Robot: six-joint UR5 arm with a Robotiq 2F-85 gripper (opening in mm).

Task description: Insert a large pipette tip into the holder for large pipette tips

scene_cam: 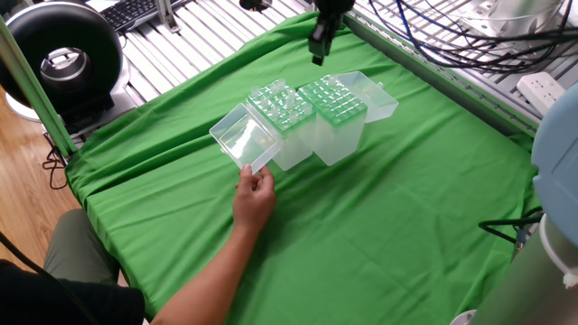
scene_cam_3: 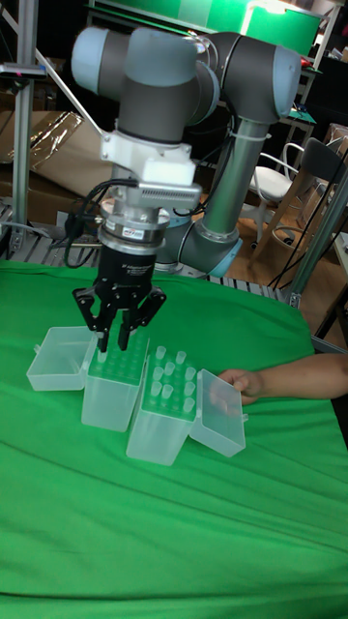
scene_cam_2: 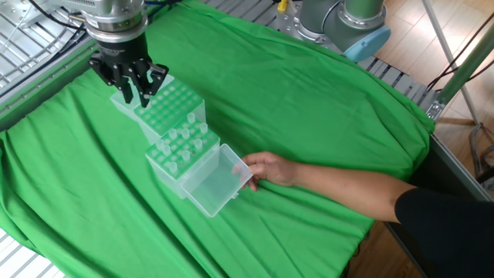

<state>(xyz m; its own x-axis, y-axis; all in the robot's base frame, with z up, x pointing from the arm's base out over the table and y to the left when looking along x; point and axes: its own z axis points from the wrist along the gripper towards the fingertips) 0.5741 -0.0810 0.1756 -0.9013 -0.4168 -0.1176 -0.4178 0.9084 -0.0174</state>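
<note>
The holder for large pipette tips (scene_cam: 334,101) (scene_cam_2: 174,104) (scene_cam_3: 118,366) is the translucent box with the greenish grid top. Its clear lid (scene_cam: 372,92) (scene_cam_3: 56,358) sticks out open from the box's top edge. My gripper (scene_cam: 316,56) (scene_cam_2: 137,96) (scene_cam_3: 113,340) points straight down, just above the lid-side part of that grid. Its fingers are drawn close together. Nothing is held between them.
A second grid-topped box (scene_cam: 282,108) (scene_cam_2: 181,145) (scene_cam_3: 169,382) stands touching the holder. A person's hand (scene_cam: 253,197) (scene_cam_2: 270,168) (scene_cam_3: 242,384) holds its open lid (scene_cam: 242,140) (scene_cam_2: 216,181). Green cloth (scene_cam: 379,208) covers the table; cables (scene_cam: 452,36) run along the far edge.
</note>
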